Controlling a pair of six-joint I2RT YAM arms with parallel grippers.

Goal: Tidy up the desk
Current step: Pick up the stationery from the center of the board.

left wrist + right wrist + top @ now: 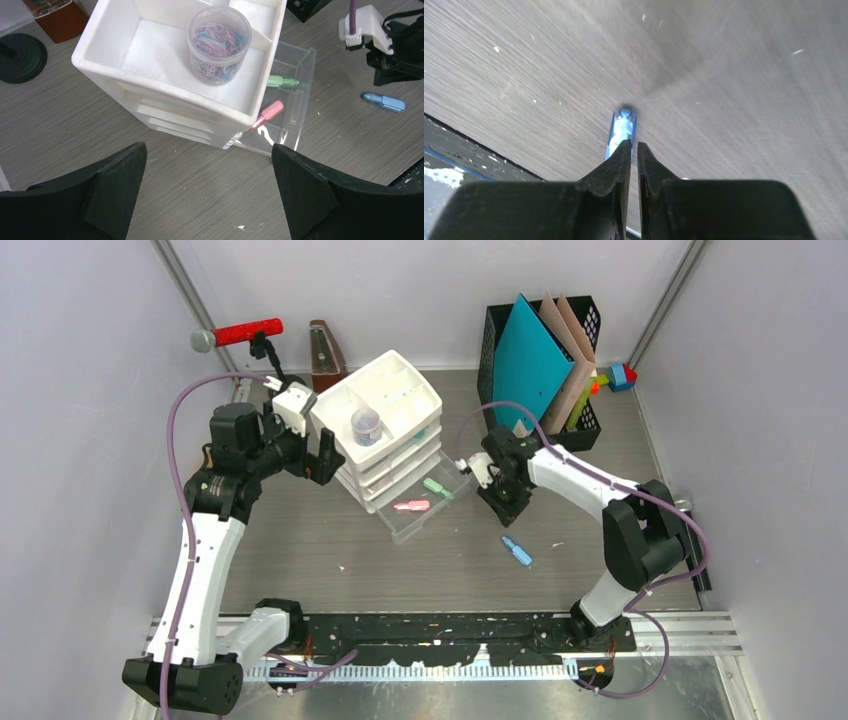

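Plainly the desk (330, 560) is only part sorted. It fills the floor of the walled bay, with a white drawer unit (385, 440) standing toward its far side. The unit's clear bottom drawer (295, 75) is pulled out and holds a pink marker (270, 112) and a green marker (282, 81). A blue marker (517, 551) lies loose on the bare wood, well apart from that drawer.

The right gripper (634, 145) hangs near the blue marker with its fingers almost together, only a slit between them, and nothing held. We judge this the main risk: closed that far, the fingers cannot straddle the marker, and coming down they would nudge it and send it rolling toward the rail.

The left gripper (207, 150) is spread wide and empty, poised just beside the drawer unit. A careless sweep there could knock the unit, or the jar of paper clips (218, 42) on its top tray.

Some things we cannot settle. The right wrist view is blurred, and the fingers cover the marker's near end, so whether tips and marker touch is unclear. The upper drawers are shut and see-through, with something teal showing in one — what it is stays unclear.
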